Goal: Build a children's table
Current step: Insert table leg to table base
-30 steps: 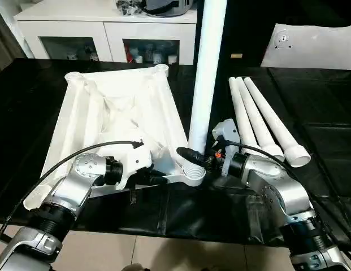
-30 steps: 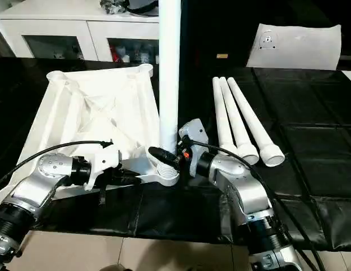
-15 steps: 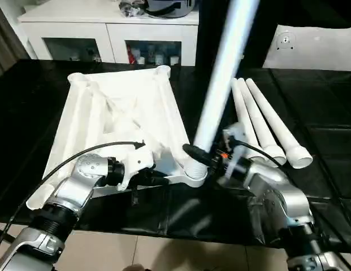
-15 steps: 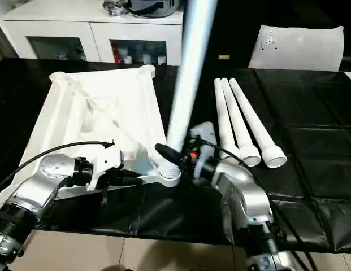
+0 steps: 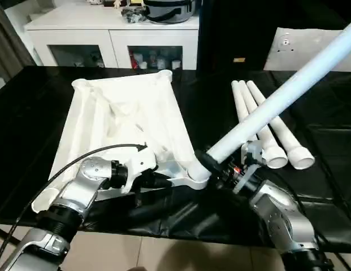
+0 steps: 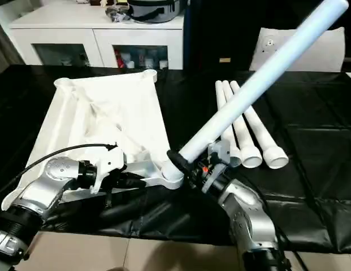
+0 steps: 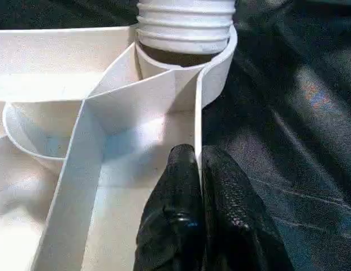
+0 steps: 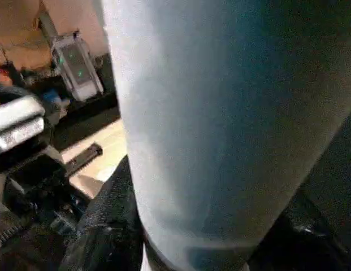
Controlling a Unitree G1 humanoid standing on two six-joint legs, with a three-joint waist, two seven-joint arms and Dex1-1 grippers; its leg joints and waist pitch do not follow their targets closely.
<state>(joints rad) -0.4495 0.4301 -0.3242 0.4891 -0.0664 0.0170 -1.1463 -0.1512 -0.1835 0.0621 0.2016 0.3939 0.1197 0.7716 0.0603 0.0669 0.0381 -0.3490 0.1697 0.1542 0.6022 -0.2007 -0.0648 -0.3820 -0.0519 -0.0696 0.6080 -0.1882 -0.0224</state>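
The white table top lies upside down on the black cloth, ribs up. My left gripper is shut on the thin rim wall just left of the front right corner socket. My right gripper is shut on one white leg close to its base. That leg leans steeply up and to the right, its ribbed threaded end sitting at the socket's mouth. In the right wrist view the leg runs between the black fingers. Three more legs lie side by side on the right.
A white cabinet with glass doors stands behind the table, with clutter on top. A white panel leans at the back right. The black cloth hangs over the front edge, with tiled floor below.
The held leg has swung from upright to a steep lean to the right, pivoting at the corner socket. My right arm moved with it. The left gripper kept its hold on the rim.
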